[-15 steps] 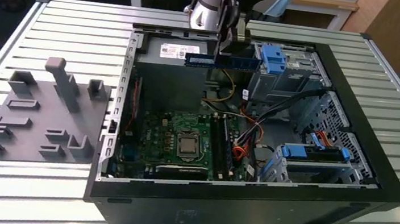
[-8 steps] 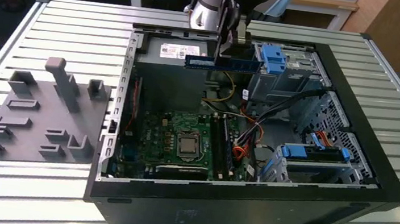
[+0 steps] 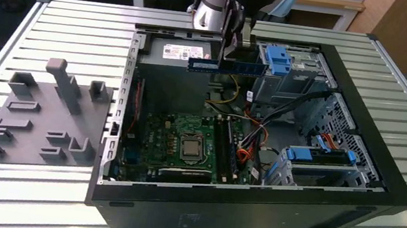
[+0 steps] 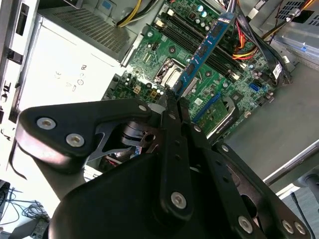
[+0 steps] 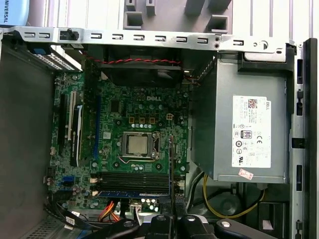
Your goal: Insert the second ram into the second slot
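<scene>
Fig. | pincer (image 3: 234,56): we see it clamped on the second ram (image 3: 205,65), held level at its fingertips above the open case (image 3: 253,219) | memory slots (image 5: 132,180): well below the pincer | risk: we judge a tilted descent could jam the strip or loosen the thin grip.

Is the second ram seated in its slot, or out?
Out. The gripper is clamped on the second ram, holding it in the air above the motherboard, clear of the slots.
</scene>
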`<state>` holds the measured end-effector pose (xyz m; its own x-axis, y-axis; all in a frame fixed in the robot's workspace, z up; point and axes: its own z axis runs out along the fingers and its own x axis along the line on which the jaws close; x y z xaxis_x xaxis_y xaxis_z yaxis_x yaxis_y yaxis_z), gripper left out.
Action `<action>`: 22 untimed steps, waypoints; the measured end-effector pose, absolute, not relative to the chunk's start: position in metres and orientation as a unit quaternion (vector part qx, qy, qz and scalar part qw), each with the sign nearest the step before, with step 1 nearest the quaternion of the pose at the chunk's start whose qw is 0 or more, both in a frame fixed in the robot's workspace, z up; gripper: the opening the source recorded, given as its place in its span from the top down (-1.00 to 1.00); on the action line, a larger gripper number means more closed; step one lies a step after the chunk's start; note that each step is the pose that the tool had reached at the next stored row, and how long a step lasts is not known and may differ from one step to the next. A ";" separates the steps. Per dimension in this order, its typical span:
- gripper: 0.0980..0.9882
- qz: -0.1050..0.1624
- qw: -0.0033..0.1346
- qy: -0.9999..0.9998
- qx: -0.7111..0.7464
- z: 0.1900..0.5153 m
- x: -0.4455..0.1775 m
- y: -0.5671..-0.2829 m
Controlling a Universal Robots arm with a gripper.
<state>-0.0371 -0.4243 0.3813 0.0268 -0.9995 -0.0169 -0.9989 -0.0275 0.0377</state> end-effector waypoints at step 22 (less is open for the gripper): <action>0.91 -0.019 0.007 -0.702 0.711 0.381 -0.037 -0.435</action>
